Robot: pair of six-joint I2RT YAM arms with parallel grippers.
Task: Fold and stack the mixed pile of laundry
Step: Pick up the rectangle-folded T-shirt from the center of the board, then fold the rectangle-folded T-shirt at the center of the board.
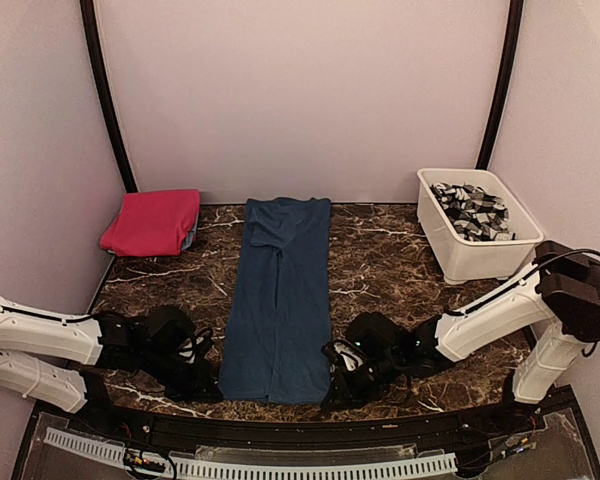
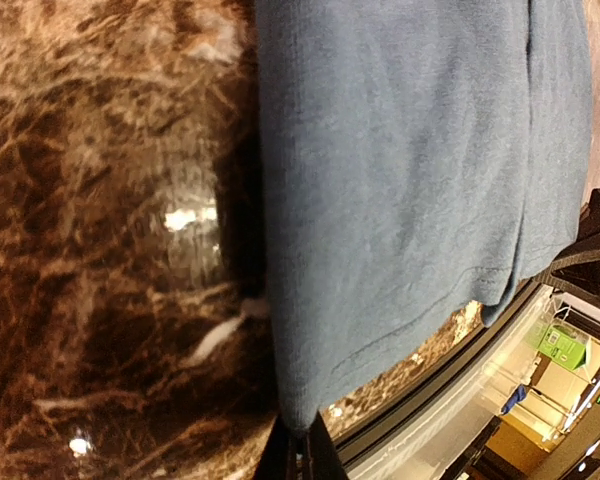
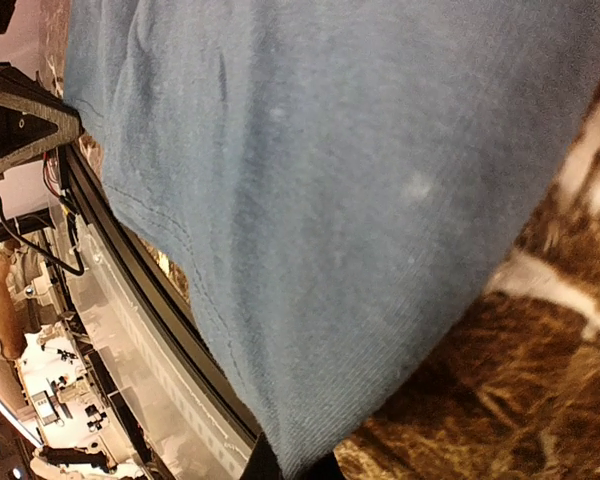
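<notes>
Grippers were both pinched shut on the navy garment [image 1: 280,300], which lay flat lengthwise down the marble table [image 1: 380,260]: left gripper [image 1: 208,388] on its near left corner, right gripper [image 1: 336,385] on its near right. A folded pink garment [image 1: 152,222] sat far left, seemingly over something light blue. Grey-and-white patterned cloth [image 1: 470,212] filled the white tub [image 1: 475,262].

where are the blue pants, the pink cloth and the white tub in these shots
blue pants [image 1: 278,300], top view, middle of the legs laid flat
pink cloth [image 1: 152,222], top view, centre of its top face, far left corner
white tub [image 1: 480,258], top view, its near outer wall
</notes>
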